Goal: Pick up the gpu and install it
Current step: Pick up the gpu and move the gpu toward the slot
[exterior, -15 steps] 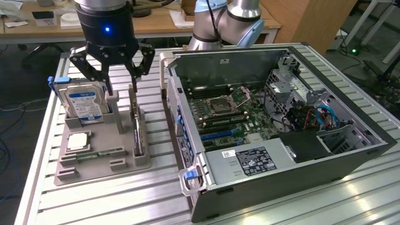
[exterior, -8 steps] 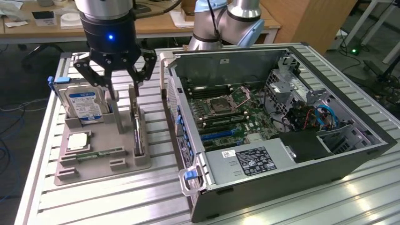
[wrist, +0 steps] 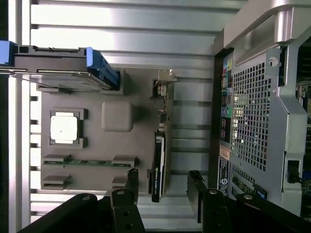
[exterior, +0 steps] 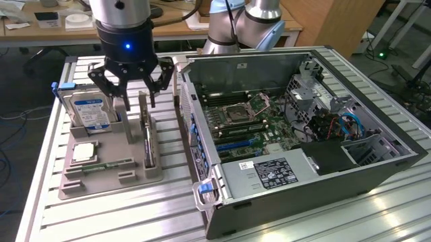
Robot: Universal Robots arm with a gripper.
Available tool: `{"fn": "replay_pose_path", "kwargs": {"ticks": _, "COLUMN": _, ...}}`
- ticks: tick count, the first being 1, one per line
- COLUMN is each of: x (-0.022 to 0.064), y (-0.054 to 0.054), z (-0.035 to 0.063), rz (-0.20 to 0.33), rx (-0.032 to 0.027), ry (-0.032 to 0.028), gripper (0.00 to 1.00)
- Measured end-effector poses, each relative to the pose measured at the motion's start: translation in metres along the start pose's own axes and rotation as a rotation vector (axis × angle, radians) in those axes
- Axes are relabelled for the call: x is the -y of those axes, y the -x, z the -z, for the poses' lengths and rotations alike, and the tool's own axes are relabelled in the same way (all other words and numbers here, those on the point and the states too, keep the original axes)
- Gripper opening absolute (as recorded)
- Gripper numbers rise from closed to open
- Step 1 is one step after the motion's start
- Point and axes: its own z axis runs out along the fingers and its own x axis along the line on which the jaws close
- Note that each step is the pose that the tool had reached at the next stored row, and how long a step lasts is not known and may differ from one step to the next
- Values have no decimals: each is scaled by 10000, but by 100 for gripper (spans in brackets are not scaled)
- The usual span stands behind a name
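The gpu (exterior: 147, 141) stands on its long edge in a slot of the grey holder tray (exterior: 128, 146) on the slatted table, at the exterior view's left. My gripper (exterior: 140, 103) hangs just over its middle, open, with one finger on each side of the card. In the wrist view the gpu (wrist: 160, 150) shows as a thin edge with its black cooler, running between my fingers (wrist: 131, 182). A gap shows on both sides of the card at my gripper (wrist: 163, 187); it grips nothing.
The holder also carries a silver hard drive with a blue label (exterior: 91, 113), a processor chip (exterior: 86, 151) and a narrow green memory stick (exterior: 108, 165). The open computer case (exterior: 289, 131) lies close beside the holder, motherboard exposed. Its rear panel (wrist: 252, 116) stands near my gripper.
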Motion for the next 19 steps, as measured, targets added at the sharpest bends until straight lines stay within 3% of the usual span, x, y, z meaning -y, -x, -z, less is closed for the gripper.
{"fn": "replay_pose_path", "kwargs": {"ticks": 19, "x": 12, "y": -2, "z": -346, "rz": -20, "rx": -3, "ry": 0, "gripper": 53}}
